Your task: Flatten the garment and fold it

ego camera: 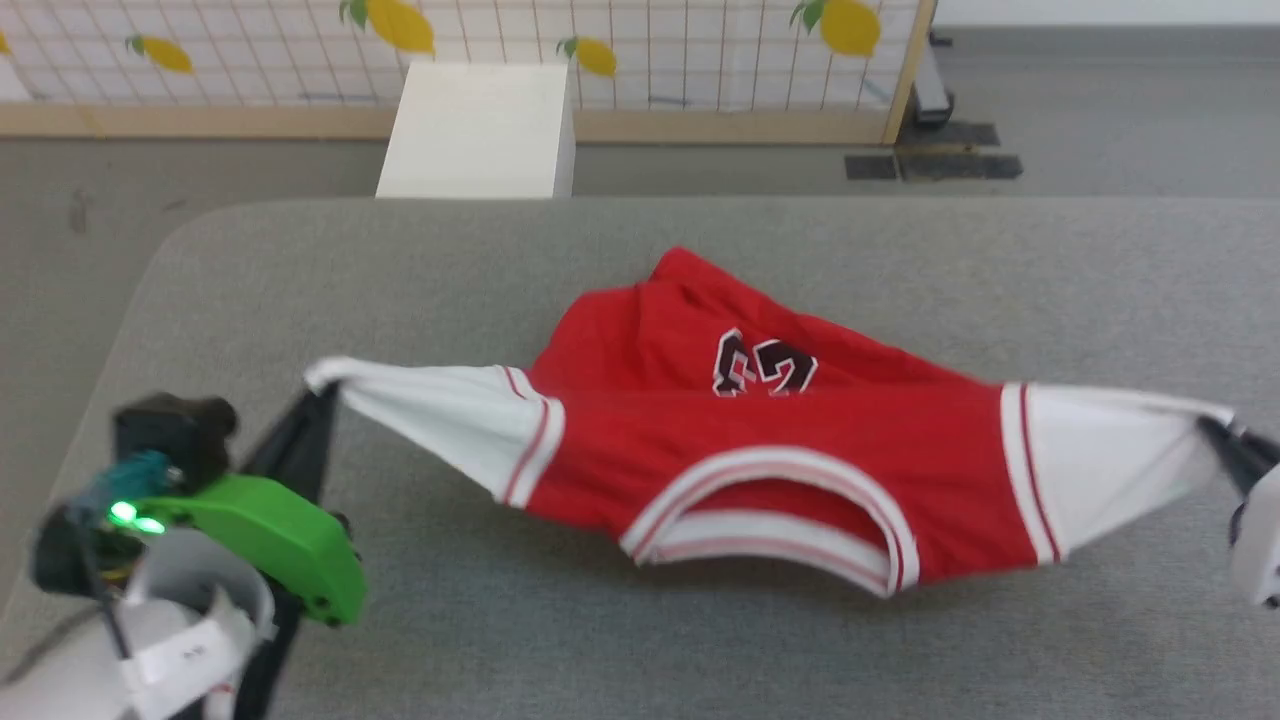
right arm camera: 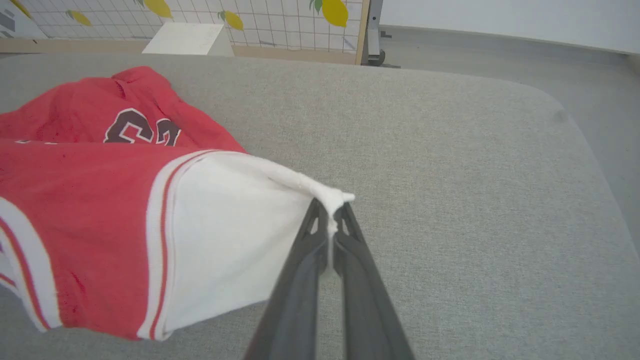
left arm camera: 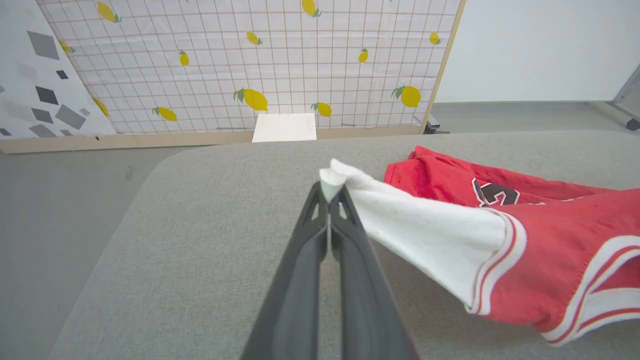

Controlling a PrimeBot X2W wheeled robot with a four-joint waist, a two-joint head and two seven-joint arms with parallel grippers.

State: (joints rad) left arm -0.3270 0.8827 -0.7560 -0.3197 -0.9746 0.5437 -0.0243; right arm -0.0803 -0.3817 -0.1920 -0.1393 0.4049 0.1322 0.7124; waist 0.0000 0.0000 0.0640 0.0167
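Head view: the garment (ego camera: 770, 440), collar nearest, is strung over the table (ego camera: 640, 640) between left gripper (ego camera: 322, 395) and right gripper (ego camera: 1215, 428), so I'd pull evenly, then lower flat; left wrist view: jaws clamp the left sleeve (left arm camera: 425, 225); right wrist view: likewise the right sleeve (right arm camera: 230, 235); the white box (right arm camera: 185, 39) beyond, contents untellable.

The left end effector (ego camera: 322, 392) pairs long dark fingers (left arm camera: 300, 270) with a green housing (ego camera: 270, 540).

Head view looks down; both wrist views, low, share the garment (ego camera: 780, 440)
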